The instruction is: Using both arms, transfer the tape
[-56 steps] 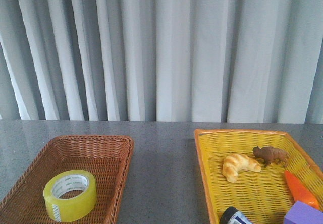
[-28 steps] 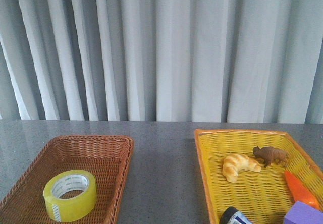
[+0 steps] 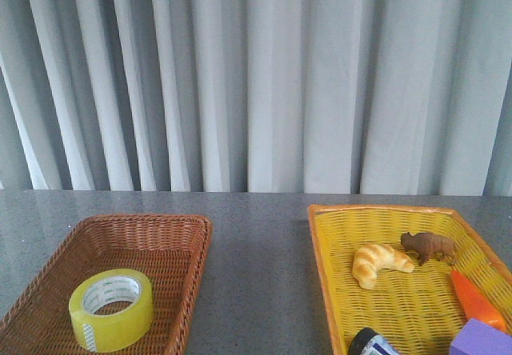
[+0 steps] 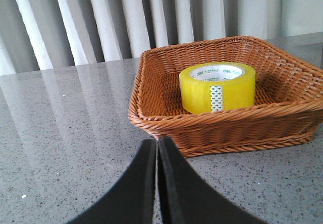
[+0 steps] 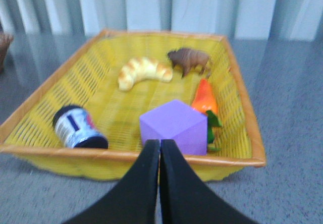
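Observation:
The yellow tape roll [image 3: 111, 309] with a white printed core lies flat in the brown wicker basket [image 3: 172, 225] at the front left. It also shows in the left wrist view [image 4: 217, 87], inside the basket [image 4: 151, 120]. My left gripper [image 4: 157, 144] is shut and empty, just outside the basket's near rim. My right gripper [image 5: 160, 144] is shut and empty, at the near rim of the yellow basket [image 5: 45, 97]. Neither arm shows in the front view.
The yellow basket [image 3: 328, 263] at the right holds a croissant [image 3: 379, 262], a brown toy animal [image 3: 429, 247], an orange carrot [image 3: 475, 301], a purple block [image 3: 482, 339] and a dark can with a white-blue label [image 3: 371, 344]. A grey curtain hangs behind the grey table.

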Available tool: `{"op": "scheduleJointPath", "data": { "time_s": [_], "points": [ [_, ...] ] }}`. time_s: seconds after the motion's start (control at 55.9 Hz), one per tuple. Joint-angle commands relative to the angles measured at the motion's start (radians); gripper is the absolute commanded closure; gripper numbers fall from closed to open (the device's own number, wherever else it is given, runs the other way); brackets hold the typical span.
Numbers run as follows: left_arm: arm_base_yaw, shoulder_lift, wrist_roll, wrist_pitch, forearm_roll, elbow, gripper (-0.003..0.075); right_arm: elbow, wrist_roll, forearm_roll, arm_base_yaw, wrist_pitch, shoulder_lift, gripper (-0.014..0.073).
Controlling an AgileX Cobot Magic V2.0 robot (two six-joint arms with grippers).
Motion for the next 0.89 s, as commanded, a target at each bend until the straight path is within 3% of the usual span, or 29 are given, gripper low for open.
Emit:
{"op": "scheduleJointPath", "data": {
  "time_s": [0.0,0.215,0.877],
  "points": [
    [-0.001,-0.016,-0.010,-0.084,-0.011,-0.014,0.0727,0.086,-0.012,0.028,-0.083,-0.233,-0.071,0.0601],
    [-0.001,-0.016,-0.010,-0.084,-0.011,-0.014,0.0727,0.277,-0.009,0.187,-0.179,-0.464,-0.178,0.0601],
    [-0.001,-0.016,-0.010,-0.084,-0.011,-0.014,0.0727,0.274,-0.078,0.257,-0.181,-0.448,-0.221,0.0601]
  ]
}}
